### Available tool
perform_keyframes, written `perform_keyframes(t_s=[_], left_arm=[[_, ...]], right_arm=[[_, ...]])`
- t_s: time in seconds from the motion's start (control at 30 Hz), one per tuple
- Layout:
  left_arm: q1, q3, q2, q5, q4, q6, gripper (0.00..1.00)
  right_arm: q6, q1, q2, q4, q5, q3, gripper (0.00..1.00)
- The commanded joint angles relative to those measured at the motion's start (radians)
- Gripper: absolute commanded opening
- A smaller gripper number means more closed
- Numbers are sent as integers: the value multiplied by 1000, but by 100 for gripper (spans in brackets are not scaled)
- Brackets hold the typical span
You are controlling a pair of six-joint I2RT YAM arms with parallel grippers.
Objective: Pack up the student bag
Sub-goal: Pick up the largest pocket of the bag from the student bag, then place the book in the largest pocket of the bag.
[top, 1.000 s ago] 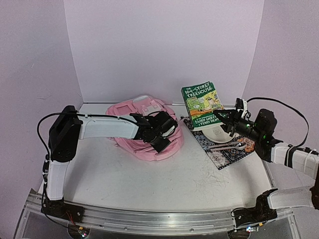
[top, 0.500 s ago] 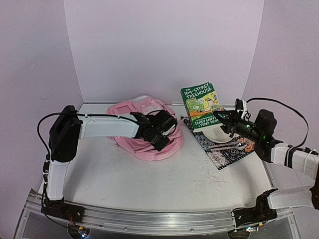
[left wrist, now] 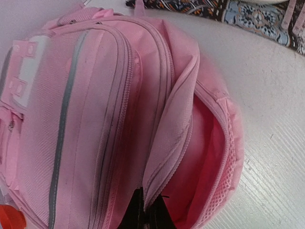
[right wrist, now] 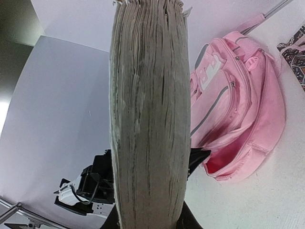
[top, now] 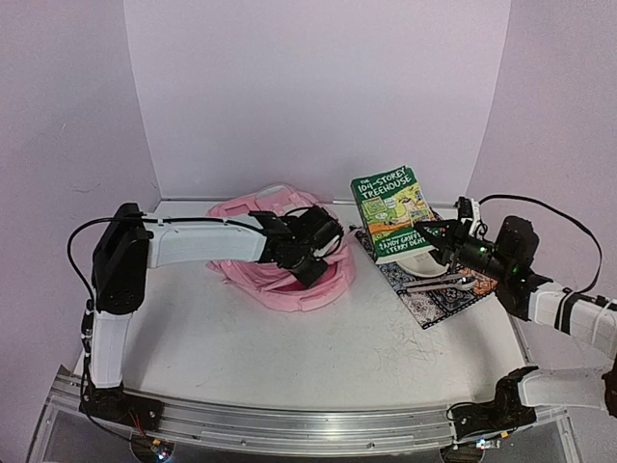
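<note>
The pink student bag (top: 280, 256) lies on the table at mid-left, its main compartment gaping toward the right. My left gripper (top: 313, 260) is shut on the pink flap at the edge of that mouth (left wrist: 164, 162), holding the fabric up; the darker pink inside (left wrist: 202, 157) shows. My right gripper (top: 431, 236) is shut on a green paperback book (top: 390, 210), held upright above the mat to the right of the bag. In the right wrist view the book's page edges (right wrist: 150, 114) fill the middle, with the bag (right wrist: 233, 105) behind on the right.
A patterned mat (top: 439, 285) lies at the right with a white bowl (top: 421, 257) and a metal utensil (top: 439, 282) on it. White walls close the back and sides. The left arm (top: 193, 246) reaches across the bag.
My left gripper has closed on the bag's opening flap and lifted it slightly. The right gripper has tilted and moved the book a little.
</note>
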Motion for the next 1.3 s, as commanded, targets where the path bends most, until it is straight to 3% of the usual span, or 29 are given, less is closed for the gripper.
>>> perform_keyframes(t_s=[0.0, 0.3, 0.5, 0.9, 1.27], left_arm=[[4, 122, -132, -142, -5, 31, 0], [5, 254, -164, -239, -8, 79, 0], [5, 297, -192, -230, -6, 77, 0], [5, 286, -285, -91, -5, -27, 0], [4, 193, -381, 3, -6, -93, 0]], right_arm=[[-62, -4, -89, -37, -9, 13, 0], [-64, -3, -172, -247, -9, -18, 0], [-17, 30, -134, -246, -19, -38, 0], [73, 227, 249, 7, 18, 126, 0], [131, 279, 553, 107, 5, 389, 0]])
